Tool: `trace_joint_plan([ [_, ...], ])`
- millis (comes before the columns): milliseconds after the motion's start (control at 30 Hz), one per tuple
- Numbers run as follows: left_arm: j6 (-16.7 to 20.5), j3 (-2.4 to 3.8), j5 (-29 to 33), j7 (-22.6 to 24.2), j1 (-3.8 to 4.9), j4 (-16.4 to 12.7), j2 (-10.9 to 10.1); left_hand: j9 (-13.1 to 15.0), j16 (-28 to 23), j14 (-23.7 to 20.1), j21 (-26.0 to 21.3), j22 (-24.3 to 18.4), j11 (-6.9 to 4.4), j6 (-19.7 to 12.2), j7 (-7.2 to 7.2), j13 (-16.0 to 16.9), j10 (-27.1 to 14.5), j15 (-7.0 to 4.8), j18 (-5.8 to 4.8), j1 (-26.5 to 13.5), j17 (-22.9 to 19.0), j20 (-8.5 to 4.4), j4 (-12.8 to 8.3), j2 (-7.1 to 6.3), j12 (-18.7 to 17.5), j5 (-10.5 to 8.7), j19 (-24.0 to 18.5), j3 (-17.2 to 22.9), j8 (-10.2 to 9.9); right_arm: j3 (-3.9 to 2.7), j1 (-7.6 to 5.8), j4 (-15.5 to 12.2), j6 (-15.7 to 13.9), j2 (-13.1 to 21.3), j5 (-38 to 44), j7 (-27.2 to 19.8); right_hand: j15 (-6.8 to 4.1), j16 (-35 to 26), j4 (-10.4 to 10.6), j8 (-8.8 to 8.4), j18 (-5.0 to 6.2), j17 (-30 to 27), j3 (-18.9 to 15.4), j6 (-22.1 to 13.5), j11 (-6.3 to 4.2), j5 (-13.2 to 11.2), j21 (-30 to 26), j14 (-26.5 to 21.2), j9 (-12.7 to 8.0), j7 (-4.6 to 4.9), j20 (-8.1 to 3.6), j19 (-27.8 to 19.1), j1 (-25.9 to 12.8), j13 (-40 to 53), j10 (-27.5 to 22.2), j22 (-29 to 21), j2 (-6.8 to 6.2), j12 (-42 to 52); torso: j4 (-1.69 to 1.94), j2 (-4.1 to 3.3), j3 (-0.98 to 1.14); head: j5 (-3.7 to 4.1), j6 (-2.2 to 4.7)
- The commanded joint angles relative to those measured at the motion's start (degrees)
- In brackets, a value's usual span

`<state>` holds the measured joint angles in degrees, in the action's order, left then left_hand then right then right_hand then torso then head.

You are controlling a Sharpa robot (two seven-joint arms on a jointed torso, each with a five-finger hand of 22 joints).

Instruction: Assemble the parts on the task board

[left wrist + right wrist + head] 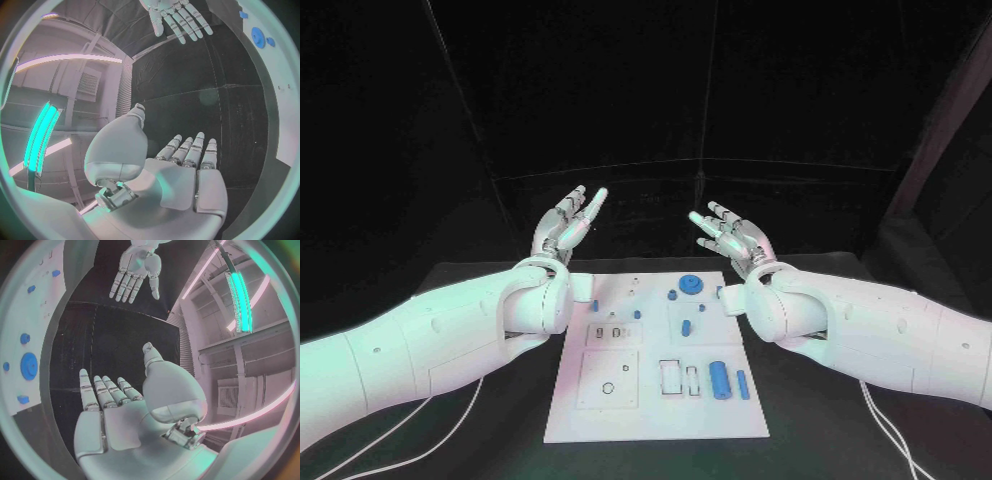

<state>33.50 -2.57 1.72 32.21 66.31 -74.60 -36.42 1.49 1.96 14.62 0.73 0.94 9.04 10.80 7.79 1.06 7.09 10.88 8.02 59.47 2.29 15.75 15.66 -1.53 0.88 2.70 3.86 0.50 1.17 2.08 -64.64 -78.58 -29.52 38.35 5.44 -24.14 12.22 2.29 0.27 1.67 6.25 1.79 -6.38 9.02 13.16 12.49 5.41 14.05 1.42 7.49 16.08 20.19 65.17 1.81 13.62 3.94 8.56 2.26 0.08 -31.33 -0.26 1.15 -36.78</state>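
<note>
The white task board (pixel 661 415) lies in the middle of the black table. Several blue parts rest on it: a round disc (pixel 691 282) near its far edge, a large cylinder (pixel 718 378) and a smaller one (pixel 743 384) near its right side, and small pieces (pixel 687 327) around its middle. My left hand (pixel 571 224) is raised above the board's far left corner, fingers apart, holding nothing. My right hand (pixel 730 235) is raised above the far right corner, likewise spread and empty. The left wrist view has my left hand (pixel 187 175) open, with the right hand (pixel 176 17) opposite. My right hand (pixel 119 410) appears open in its wrist view, facing the left hand (pixel 134 272).
The black table (pixel 473 440) extends around the board on all sides. Dark curtains stand behind the table. Thin cables (pixel 891 440) run over the table near both arms. The board's near left area (pixel 610 378) holds shallow outlined recesses.
</note>
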Motion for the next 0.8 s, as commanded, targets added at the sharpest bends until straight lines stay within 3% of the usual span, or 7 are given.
trace_joint_plan([
  [33,-4.6,-0.01,0.4,3.1,0.2,0.4,0.2,0.5,2.3,8.4,1.3,0.7,2.37,4.7,5.36,0.6,4.6,1.22,0.79,4.5,1.4,0.96,0.4,0.97,1.0,0.21,2.4,-0.2,1.1,0.19,-0.61,1.4,9.6,-0.7,4.8,3.2,0.44,4.7,-6.4,4.02,1.85,1.8,1.0,17.3,0.97,0.7,7.7,24.3,2.2,8.66,0.5,16.9,9.8,1.9,24.3,3.4,-0.06,5.0,0.02,0.0,-0.01,0.0,0.0],
  [133,-4.6,-0.01,0.4,3.1,0.2,0.4,0.2,0.8,3.8,13.5,2.3,1.2,3.21,7.6,6.17,1.0,8.2,1.47,0.51,5.6,2.1,1.02,0.1,1.39,1.6,0.27,4.5,-0.4,1.6,0.3,-0.88,2.0,10.9,-1.1,5.4,3.6,-0.8,6.2,-8.1,5.63,3.03,2.2,1.3,24.7,-0.16,0.4,8.9,33.0,2.9,7.85,0.43,19.4,11.4,2.2,32.8,3.6,-0.45,6.5,0.02,0.0,-0.01,0.0,0.0],
  [233,-4.6,-0.01,0.4,3.1,0.2,0.4,0.2,1.5,6.8,23.5,4.6,2.4,4.63,14.4,7.05,1.9,18.1,2.01,0.02,7.6,3.4,1.08,-1.0,1.97,3.8,0.19,9.7,-0.6,3.0,0.37,-1.04,2.4,11.6,-1.3,5.7,3.9,-2.25,6.8,-10.3,7.15,4.22,2.1,1.9,33.3,-1.42,0.6,10.6,38.2,3.4,6.79,0.14,22.9,13.0,2.0,37.7,3.8,-0.58,7.0,0.02,0.0,-0.01,0.0,0.0],
  [267,-5.4,-0.09,2.2,2.9,0.18,-0.4,-2.1,1.8,7.6,26.0,5.8,3.0,5.17,17.3,7.16,2.3,22.6,2.08,-0.09,8.2,3.7,1.05,-1.5,2.19,4.9,0.22,12.4,-0.8,3.6,0.3,-1.45,5.4,5.6,0.5,21.4,2.7,-2.75,7.1,-11.0,7.57,4.36,2.1,2.2,36.3,-1.89,0.6,11.3,40.0,3.5,6.45,-0.2,24.3,13.4,1.9,39.2,4.0,-0.56,7.0,0.34,-1.03,-0.2,-0.31,-0.32],
  [333,-5.6,-0.1,2.3,3.0,0.18,-0.9,-2.6,2.4,9.0,30.9,9.9,4.9,4.89,24.1,7.32,2.9,32.3,1.32,0.45,9.6,4.0,1.1,-2.5,2.6,7.0,0.23,22.2,-1.2,5.0,0.28,-1.93,5.6,5.1,0.8,25.6,3.2,-4.0,7.1,-12.6,7.35,4.18,2.0,2.6,40.4,-2.75,0.7,12.8,43.9,3.0,5.79,-1.31,27.3,13.5,1.7,42.6,4.3,-0.52,6.3,0.41,-1.35,-0.21,-0.32,-0.28],
  [500,-5.4,-0.11,2.3,3.4,0.17,-2.5,-4.0,3.1,10.8,38.8,14.9,6.7,3.0,36.2,6.6,2.9,41.5,-0.94,2.47,12.6,4.5,0.75,-5.3,3.11,9.1,0.27,34.6,-1.1,7.3,0.26,-3.21,6.1,4.7,1.2,34.0,5.2,-5.86,7.3,-15.5,6.41,4.24,2.2,4.0,44.1,-3.88,1.7,15.9,49.9,2.4,5.17,-3.47,31.4,13.1,1.7,47.6,5.4,-0.05,4.9,0.6,-2.31,-0.27,-0.25,0.03],
  [800,-6.4,-0.12,0.5,3.2,0.17,-6.0,-7.2,2.5,11.8,48.3,16.7,6.3,0.84,42.0,5.08,3.1,49.8,-3.67,2.66,14.8,6.3,-1.6,-8.7,4.08,10.1,0.27,43.2,-1.0,7.4,0.22,-5.81,6.1,6.1,1.9,49.2,11.7,-8.37,7.3,-16.9,4.49,4.09,3.0,5.7,47.9,-5.58,2.0,22.8,58.0,2.4,3.87,-6.24,34.8,12.6,1.8,52.9,8.9,-1.36,2.0,1.43,-4.53,-0.38,0.28,0.61],
])
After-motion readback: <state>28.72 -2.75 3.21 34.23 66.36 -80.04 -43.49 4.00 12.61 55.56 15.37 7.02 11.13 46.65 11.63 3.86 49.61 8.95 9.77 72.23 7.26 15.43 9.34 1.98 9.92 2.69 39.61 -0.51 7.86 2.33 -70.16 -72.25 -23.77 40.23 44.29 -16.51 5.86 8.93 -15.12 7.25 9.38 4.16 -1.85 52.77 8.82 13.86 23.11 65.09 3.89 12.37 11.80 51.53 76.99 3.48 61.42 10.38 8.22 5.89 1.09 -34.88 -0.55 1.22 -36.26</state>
